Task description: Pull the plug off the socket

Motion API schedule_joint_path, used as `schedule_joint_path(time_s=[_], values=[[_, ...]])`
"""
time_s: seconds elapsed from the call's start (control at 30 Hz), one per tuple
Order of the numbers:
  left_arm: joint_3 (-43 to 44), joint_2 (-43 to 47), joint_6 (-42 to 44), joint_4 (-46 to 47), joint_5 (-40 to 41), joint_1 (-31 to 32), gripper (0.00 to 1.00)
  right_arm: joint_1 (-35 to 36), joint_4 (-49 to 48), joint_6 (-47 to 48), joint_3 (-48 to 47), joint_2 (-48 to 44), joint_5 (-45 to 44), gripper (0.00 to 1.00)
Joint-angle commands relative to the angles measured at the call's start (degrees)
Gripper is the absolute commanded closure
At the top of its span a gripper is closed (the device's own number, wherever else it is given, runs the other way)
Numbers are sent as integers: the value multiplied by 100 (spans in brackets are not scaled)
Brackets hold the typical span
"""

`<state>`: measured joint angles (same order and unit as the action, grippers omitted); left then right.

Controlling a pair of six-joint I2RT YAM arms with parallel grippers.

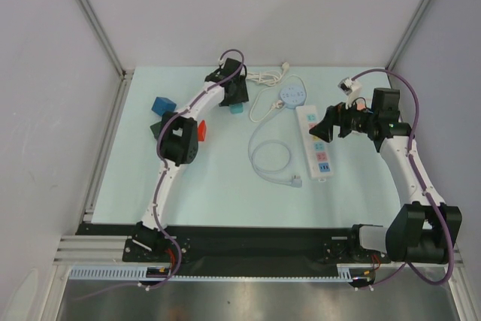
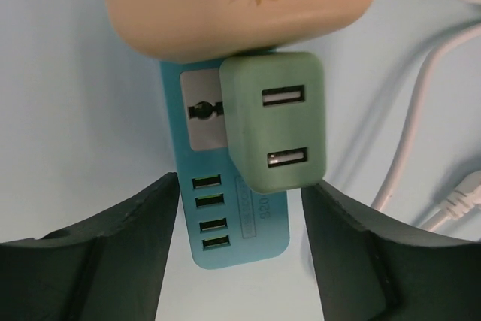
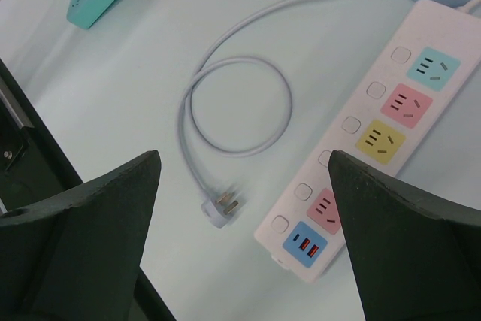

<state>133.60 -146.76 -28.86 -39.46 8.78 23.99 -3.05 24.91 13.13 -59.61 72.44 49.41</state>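
Looking down from above, the left arm reaches to the far side of the bench, with the left claw right over the small teal socket. A blue cube and a red block lie by that arm's elbow. The right claw hangs just beside the white power strip, with a round hub beyond it and a looped white cable to its left.

Now the left wrist view: the green plug sits pushed into the teal socket, covering its right side, with a beige adapter just above it. The claw's fingers stand apart, one on each side of the socket's lower end. Whether either one touches, I cannot tell, and nothing is clamped.

Over to the right wrist view: that claw gapes wide, holding nothing, above the cable loop and the strip's coloured outlets.
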Motion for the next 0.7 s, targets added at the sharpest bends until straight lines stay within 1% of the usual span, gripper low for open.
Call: schedule_joint_path(time_s=[0.0,0.03,0.13,0.2,0.23,0.3,0.33,0.37,0.4,0.43,0.47,0.5,0.57,0.6,0.67], values=[[281,-116,-225,-211,-69,27,30,24,-153,-73,-33,-178,43,0],[281,-134,-243,-211,-78,27,33,24,-153,-65,-33,-178,43,0],[289,-195,-234,-272,-69,27,36,24,-144,-73,-41,-152,43,0],[272,-204,-208,-299,-51,27,42,24,-153,-73,-24,-160,34,0],[237,-195,-155,-255,-77,27,56,24,-161,-73,-15,-152,34,0],[-60,-3,-68,-28,-104,27,76,24,-188,-82,11,-108,34,0],[-219,137,-32,104,-95,27,88,32,-188,-91,20,-99,60,0],[-412,435,20,262,-113,36,90,41,-197,-91,20,-73,86,0],[-831,638,143,568,-113,36,94,50,-197,-100,29,-38,95,1],[-1079,831,205,745,-122,44,100,76,-197,-117,38,32,156,0],[-1360,1033,275,947,-209,45,100,102,-214,-135,46,68,183,1],[-1972,1522,337,1376,-253,45,100,120,-223,-152,55,103,218,1],[-2634,2034,478,1808,-419,45,100,234,-241,-205,82,243,376,0],[-3307,2490,539,2211,-481,45,100,269,-258,-231,82,287,411,1],[-4005,2984,609,2635,-674,45,100,444,-293,-319,99,445,561,1]])
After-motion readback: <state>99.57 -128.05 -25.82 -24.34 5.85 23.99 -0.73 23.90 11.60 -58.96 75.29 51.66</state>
